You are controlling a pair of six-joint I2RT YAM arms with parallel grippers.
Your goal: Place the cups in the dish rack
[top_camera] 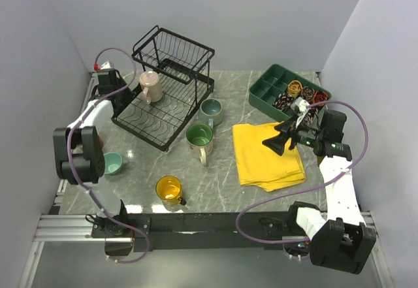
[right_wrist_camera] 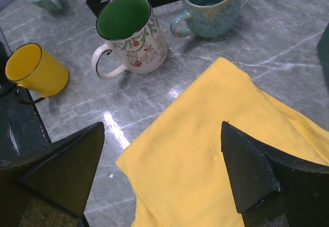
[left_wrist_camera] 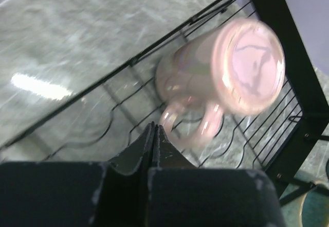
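Cups are spread over the table, and one sits in the dish rack: a lilac-beige mug on the lower tier, its flat end turned toward the left wrist camera and its handle toward the left gripper. That pincer's fingers are pressed together just short of the handle, holding nothing. The rack stands at the table's far left. Just beside its right side is a speckled teal mug, and nearer the middle a cream floral mug with a green inside. A yellow mug stands by the near edge, and a small teal cup by the left edge. The right gripper hangs spread wide apart over a folded yellow cloth. A green compartment tray occupies the far right corner.
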